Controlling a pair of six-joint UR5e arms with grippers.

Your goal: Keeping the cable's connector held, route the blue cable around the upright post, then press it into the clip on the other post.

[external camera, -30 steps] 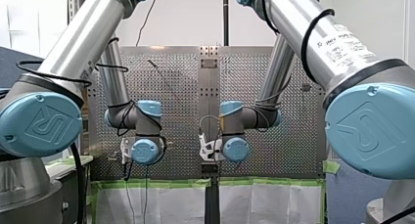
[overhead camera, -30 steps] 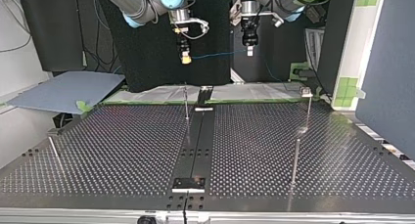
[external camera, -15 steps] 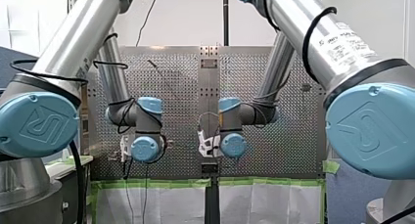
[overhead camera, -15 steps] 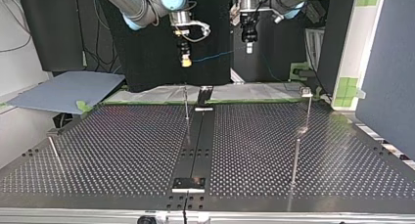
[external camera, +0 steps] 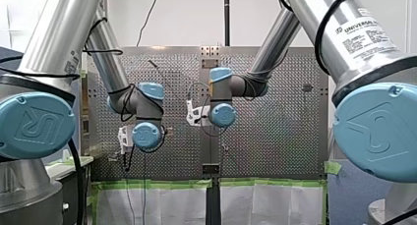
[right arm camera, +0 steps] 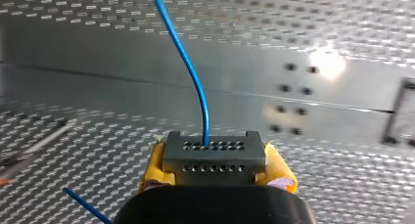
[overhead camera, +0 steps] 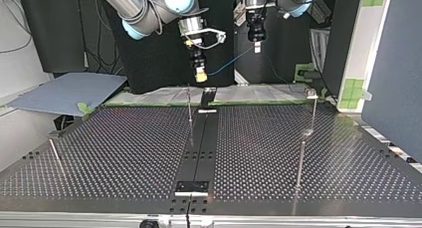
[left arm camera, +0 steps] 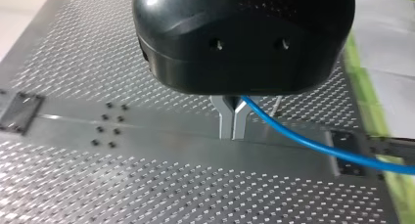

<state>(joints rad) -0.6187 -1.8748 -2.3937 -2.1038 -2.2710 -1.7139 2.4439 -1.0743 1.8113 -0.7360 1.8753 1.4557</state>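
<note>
My right gripper [right arm camera: 215, 175] pinches the grey connector [right arm camera: 214, 153]. My left gripper [left arm camera: 233, 122] is closed tight on the blue cable [left arm camera: 303, 142].

Thin upright posts [overhead camera: 189, 108] stand well apart on the perforated table [overhead camera: 124, 153], leaving broad open lanes between them.

1. A robotics lab: my left arm [external camera: 61, 36] and my right arm [external camera: 344, 31], silver with blue joint caps, share one perforated metal bench [overhead camera: 124, 148].
2. Thin upright posts [overhead camera: 189, 106] stand on the bench, below the jaws.
3. Green tape [overhead camera: 354, 91] and white paper sheets [overhead camera: 159, 95] edge the bench beneath the jaws; a black backdrop [overhead camera: 144, 58] hangs behind them.
</note>
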